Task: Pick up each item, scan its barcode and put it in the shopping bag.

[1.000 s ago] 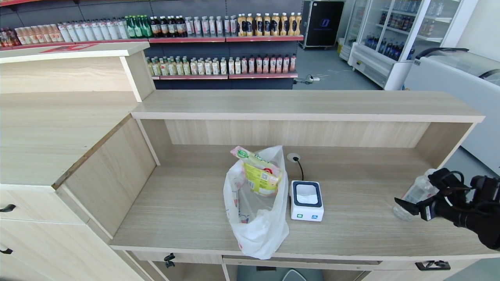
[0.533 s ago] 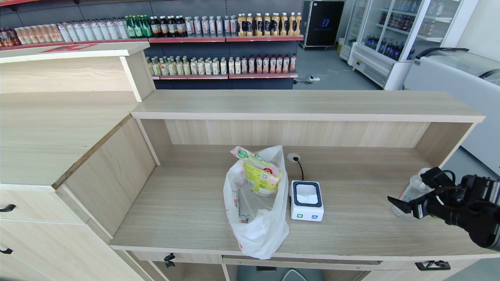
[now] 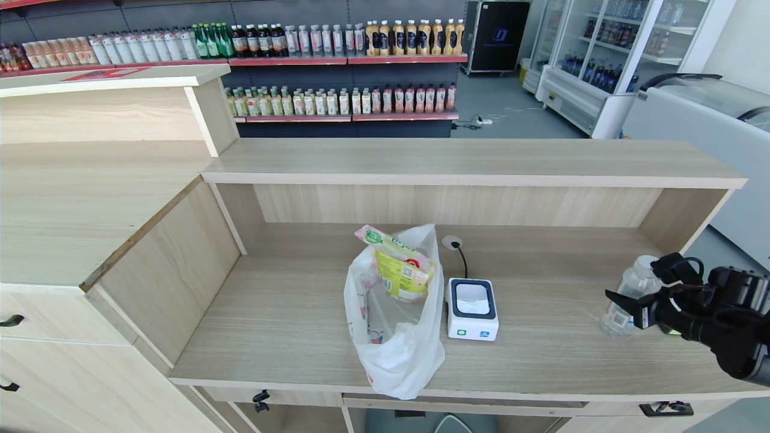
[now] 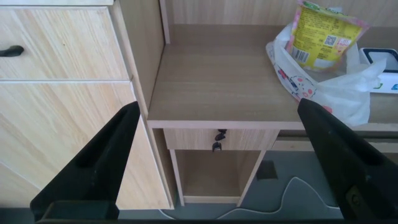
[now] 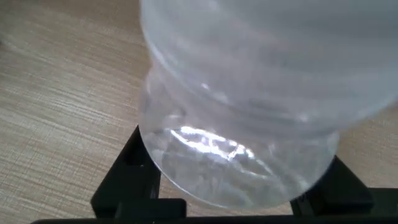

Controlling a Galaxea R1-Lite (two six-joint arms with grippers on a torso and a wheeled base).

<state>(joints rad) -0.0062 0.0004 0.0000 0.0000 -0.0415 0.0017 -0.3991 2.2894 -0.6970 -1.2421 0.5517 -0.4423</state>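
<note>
Down by the counter's [image 3: 541, 355] front, you've got the L gripper [image 4: 217, 168] w/ fingers wide apart. At the counter's right end, the R gripper [image 3: 637, 282] is clamped on the clear bottle [image 3: 616, 316], a finger each side. Well to its left: scanner [image 3: 473, 308], bag [image 3: 397, 355] holding a pouch [image 3: 403, 270].

My head view is bright and evenly lit, with light that seems to fall from above. The pale wooden counter [image 3: 541, 337] shows only soft shade in the recess under its upper ledge. Straight edges bow slightly near the corners. The white shopping bag [image 3: 394, 355] looks almost washed out. In my right wrist view, the clear water bottle [image 5: 249, 124] sits very near the lens, blurred, with a white glare streak.
</note>
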